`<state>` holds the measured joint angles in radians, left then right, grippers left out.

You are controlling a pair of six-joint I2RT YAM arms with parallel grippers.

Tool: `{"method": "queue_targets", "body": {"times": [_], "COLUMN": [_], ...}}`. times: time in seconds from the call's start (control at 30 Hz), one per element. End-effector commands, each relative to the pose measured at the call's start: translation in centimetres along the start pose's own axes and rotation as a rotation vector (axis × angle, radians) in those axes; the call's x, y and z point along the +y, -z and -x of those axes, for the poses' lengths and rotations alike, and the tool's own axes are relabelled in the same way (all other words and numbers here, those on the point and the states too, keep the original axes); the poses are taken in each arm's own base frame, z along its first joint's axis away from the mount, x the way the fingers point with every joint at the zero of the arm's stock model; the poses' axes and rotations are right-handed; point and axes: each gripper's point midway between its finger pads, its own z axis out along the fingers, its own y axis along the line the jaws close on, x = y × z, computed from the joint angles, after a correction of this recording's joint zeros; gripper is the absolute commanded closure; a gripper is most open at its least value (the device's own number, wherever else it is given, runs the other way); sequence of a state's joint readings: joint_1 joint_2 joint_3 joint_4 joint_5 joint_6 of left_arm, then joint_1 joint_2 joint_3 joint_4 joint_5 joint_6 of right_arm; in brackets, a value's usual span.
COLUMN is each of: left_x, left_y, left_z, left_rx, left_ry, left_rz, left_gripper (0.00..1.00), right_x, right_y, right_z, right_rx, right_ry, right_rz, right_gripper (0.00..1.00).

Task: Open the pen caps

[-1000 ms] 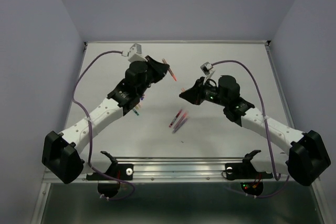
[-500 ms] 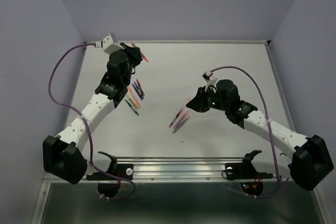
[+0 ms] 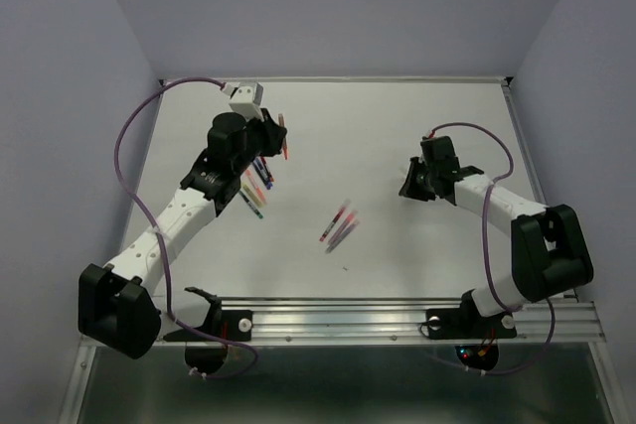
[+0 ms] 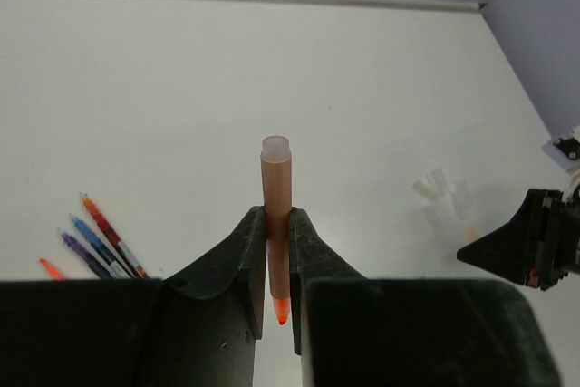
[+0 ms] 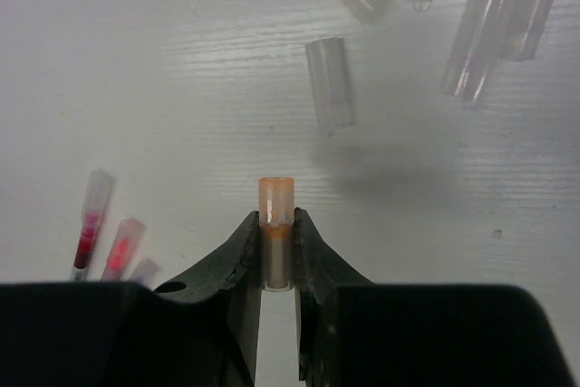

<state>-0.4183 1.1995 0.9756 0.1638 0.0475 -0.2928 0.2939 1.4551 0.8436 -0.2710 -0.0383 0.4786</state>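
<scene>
My left gripper [image 4: 278, 224] is shut on an orange pen [image 4: 276, 178] with its cap off. The bare orange tip shows low between the fingers. From the top view this pen [image 3: 284, 136] sticks out of the left gripper [image 3: 274, 136] at the back left, above a row of pens [image 3: 256, 178]. My right gripper [image 5: 276, 228] is shut on a short orange pen cap [image 5: 276, 201], just above the table. It sits at the right in the top view [image 3: 408, 186]. Several loose clear caps [image 5: 329, 83] lie beyond it. Capped pens [image 3: 338, 226] lie in the middle.
Uncapped pens [image 4: 104, 242] lie in a fan at the left of the left wrist view. Three capped pens [image 5: 91, 224] lie to the left of the right gripper. The back wall edge [image 3: 338, 78] and side rails border the white table.
The two grippers have moved apart. The right arm has drawn back to the right with the orange cap. The left arm swung out to the back left with the pen, then came back a little.
</scene>
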Motion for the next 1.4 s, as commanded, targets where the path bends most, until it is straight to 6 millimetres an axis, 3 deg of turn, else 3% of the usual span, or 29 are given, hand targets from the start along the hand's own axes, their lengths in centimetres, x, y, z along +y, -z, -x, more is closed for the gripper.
{"method": "queue_targets", "body": {"times": [0.0,0.07,0.23,0.33,0.37,0.43,0.47,0.6,0.77,1.03,1.17,1.33,1.37], "left_x": [0.0,0.0,-0.9,-1.9,-3.1,-3.1,-3.6,-3.5,-4.3,-2.5,-1.7,0.4,1.6], "left_y": [0.9,1.2,1.2,0.8,0.8,0.0,-0.2,-1.7,-2.5,-3.1,-4.1,-4.5,-4.4], "left_z": [-3.2,-4.1,-3.7,-2.4,-1.9,-1.8,-0.5,-2.3,-1.8,-2.4,-2.5,-5.3,-6.8], "left_rx": [0.109,0.131,0.133,0.103,0.092,0.104,0.084,0.2,0.203,0.261,0.288,0.383,0.413], "left_ry": [-0.017,-0.03,-0.162,-0.33,-0.382,-0.479,-0.508,-0.65,-0.794,-1.03,-1.142,-1.313,-1.381], "left_rz": [-0.026,-0.035,-0.103,-0.19,-0.263,-0.289,-0.299,-0.371,-0.465,-0.471,-0.485,-0.521,-0.525], "left_gripper": [1.0,1.0,1.0,1.0,1.0,1.0,1.0,1.0,1.0,1.0,1.0,1.0,1.0], "right_x": [-2.4,-3.0,-3.5,-3.7,-3.6,-3.7,-3.7,-4.0,-3.6,-3.0,-3.5,-3.4,-3.0], "right_y": [-0.6,-1.1,-1.6,-1.7,-1.8,-2.0,-2.1,-2.2,-2.5,-2.3,-2.1,-0.1,1.1], "right_z": [1.8,1.7,1.5,1.3,1.2,0.9,0.9,1.0,0.5,0.5,0.6,0.7,1.5], "right_rx": [-0.02,0.001,0.021,0.032,0.038,0.052,0.052,0.054,0.083,0.095,0.094,0.094,0.061], "right_ry": [-0.019,-0.026,-0.037,-0.036,-0.035,-0.036,-0.034,-0.045,-0.046,-0.048,-0.053,-0.032,-0.022], "right_rz": [-0.11,-0.126,-0.143,-0.138,-0.133,-0.131,-0.131,-0.138,-0.115,-0.09,-0.123,-0.125,-0.108], "right_gripper": [0.94,0.93,0.89,0.84,0.83,0.83,0.83,0.82,0.75,0.61,0.59,0.52,0.48]}}
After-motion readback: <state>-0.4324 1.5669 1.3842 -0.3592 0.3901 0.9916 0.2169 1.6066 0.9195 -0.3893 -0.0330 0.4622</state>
